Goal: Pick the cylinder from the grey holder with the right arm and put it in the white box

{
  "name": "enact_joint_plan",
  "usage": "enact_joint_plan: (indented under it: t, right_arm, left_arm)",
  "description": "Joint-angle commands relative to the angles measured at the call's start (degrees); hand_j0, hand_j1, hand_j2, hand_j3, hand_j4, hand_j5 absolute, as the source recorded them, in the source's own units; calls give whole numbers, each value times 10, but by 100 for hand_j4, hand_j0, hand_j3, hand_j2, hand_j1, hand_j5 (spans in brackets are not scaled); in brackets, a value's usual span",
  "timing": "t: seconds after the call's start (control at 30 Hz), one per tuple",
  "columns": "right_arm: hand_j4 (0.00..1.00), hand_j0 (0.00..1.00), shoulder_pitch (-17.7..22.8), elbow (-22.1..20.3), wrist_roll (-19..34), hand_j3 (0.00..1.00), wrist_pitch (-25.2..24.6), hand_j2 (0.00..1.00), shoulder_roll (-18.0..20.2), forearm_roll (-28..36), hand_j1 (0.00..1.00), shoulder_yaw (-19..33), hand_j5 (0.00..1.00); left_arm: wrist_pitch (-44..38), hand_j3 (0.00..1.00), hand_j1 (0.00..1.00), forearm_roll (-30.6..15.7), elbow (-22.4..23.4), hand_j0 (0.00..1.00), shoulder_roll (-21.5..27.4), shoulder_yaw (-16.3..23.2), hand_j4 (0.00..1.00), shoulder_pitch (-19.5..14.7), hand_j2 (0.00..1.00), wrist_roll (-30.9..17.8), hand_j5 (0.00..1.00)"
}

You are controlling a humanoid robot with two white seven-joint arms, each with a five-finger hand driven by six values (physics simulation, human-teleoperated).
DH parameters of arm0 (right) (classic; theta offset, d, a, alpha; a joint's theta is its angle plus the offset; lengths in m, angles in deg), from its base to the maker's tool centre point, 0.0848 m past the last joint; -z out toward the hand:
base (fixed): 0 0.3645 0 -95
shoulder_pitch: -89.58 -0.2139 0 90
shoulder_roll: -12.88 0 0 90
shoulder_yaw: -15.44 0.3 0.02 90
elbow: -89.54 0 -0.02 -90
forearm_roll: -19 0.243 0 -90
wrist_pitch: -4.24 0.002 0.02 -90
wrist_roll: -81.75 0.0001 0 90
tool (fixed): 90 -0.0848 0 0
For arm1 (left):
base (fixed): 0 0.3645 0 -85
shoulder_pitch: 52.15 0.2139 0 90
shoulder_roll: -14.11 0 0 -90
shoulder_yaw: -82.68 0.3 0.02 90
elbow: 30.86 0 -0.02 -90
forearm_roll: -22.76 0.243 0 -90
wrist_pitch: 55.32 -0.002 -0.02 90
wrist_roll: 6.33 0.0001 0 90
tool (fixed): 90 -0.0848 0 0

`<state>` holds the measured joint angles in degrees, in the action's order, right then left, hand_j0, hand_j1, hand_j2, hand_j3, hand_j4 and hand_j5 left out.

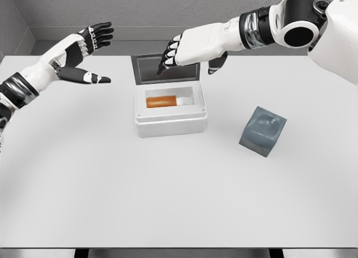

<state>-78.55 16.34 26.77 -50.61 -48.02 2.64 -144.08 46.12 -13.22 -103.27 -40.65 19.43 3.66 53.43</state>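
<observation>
An orange cylinder with a white cap (166, 101) lies on its side inside the white box (170, 123), whose grey-lined lid (165, 69) stands open at the back. My right hand (187, 55) hovers above the box's lid, fingers spread downward and holding nothing. The grey holder (263, 130) sits tilted on the table to the right of the box, its hollow top bare. My left hand (89, 51) is raised over the far left of the table, fingers spread and holding nothing.
The white table (168, 191) stretches wide in front of the box. A grey wall runs behind the table's far edge.
</observation>
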Motion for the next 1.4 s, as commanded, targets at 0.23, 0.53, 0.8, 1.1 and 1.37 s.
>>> enact_joint_plan:
  t: [0.23, 0.53, 0.8, 1.1, 1.37]
  right_arm:
    - [100, 100, 82, -206, 0, 100, -1, 100, 218, 57, 100, 139, 100]
    - [100, 100, 409, -276, 0, 100, -1, 100, 245, 217, 100, 502, 100]
    - [100, 100, 655, -275, 0, 100, -1, 100, 98, 221, 100, 679, 100]
    - [100, 100, 693, -274, 0, 100, -1, 100, 61, 217, 100, 697, 100]
    - [100, 100, 694, -275, 0, 100, -1, 100, 60, 218, 100, 697, 100]
  left_arm:
    - [-1, 100, 100, -3, 2, 100, -19, 19, 100, -5, 100, 0, 100]
    - [0, 100, 100, -3, 6, 100, -40, 25, 100, -4, 100, 0, 100]
    - [0, 100, 100, -1, 18, 100, -50, 32, 100, -5, 100, 0, 100]
    - [3, 100, 100, 0, 14, 100, -50, 43, 100, 1, 100, -1, 100]
    - [5, 100, 100, -1, -19, 100, -42, 39, 100, 11, 100, -3, 100]
